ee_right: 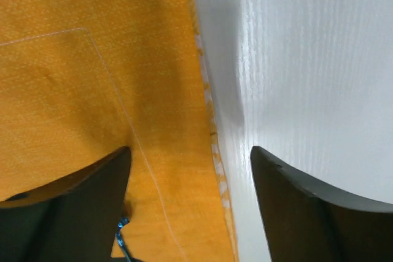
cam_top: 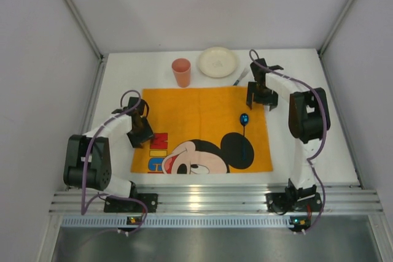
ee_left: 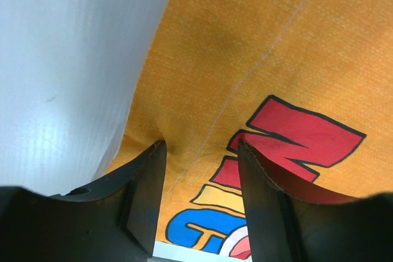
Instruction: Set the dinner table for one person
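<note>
1 dinner table (cam_top: pixel 126 81): white tabletop ahead of both arm bases; every other item lies on it
Orange mat (cam_top: pixel 196 111): spread flat on the table's middle, toward the near edge, with a cartoon mouse print
Blue spoon (cam_top: pixel 244 130): on the mat's right part, bowl away from the bases, handle toward them
Pink cup (cam_top: pixel 181 72): upright on bare table just beyond the mat's far edge
Pale plate (cam_top: pixel 217 61): on bare table just right of the cup, off the mat
Silver utensil (cam_top: pixel 240 78): aslant right of the plate, near the mat's far right corner; fork or knife, too small to tell
Left gripper (cam_top: pixel 140 136): low over the mat's left edge, fingers partly apart, nothing pinched between them
Right gripper (cam_top: pixel 261 101): at the mat's far right corner, jaws wide across the hem, holding nothing
Step in hand: by my reading, mat and spoon are set; 3 items wait off the mat
Next move: probably the right arm lifts off the cloth and goes for the utensil or plate; the plate needs a rim grip and a spot left of the spoon
</note>
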`<action>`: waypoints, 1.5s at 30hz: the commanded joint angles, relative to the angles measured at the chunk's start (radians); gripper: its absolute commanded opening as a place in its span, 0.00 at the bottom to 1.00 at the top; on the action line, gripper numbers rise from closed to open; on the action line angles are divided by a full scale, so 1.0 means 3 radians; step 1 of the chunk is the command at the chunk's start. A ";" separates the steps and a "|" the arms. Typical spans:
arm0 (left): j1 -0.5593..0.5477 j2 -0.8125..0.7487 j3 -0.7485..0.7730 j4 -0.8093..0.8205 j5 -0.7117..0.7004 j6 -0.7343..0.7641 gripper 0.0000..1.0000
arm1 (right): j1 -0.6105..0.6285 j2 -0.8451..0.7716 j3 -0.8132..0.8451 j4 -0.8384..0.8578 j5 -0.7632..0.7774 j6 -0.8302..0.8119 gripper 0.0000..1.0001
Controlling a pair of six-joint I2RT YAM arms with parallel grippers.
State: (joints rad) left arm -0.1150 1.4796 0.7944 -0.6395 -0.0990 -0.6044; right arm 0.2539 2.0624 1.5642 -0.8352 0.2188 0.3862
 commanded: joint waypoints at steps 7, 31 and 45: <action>-0.0051 -0.0279 0.0491 -0.0164 0.0278 -0.0041 0.56 | -0.0043 -0.0132 0.1294 -0.0254 -0.0283 0.0175 0.91; -0.0026 -0.0054 0.0711 -0.0113 0.0310 0.0430 0.56 | 0.0212 0.1694 0.2721 -0.0288 -0.0367 0.0850 0.75; 0.0138 0.0007 0.0599 -0.0036 0.0575 0.0552 0.56 | 0.0284 0.2176 0.3207 -0.0524 -0.0008 0.0804 0.17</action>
State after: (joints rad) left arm -0.0891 1.4704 0.9752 -0.6788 0.0410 -0.4637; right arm 0.3439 2.6461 2.5221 -0.9451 0.2054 0.6205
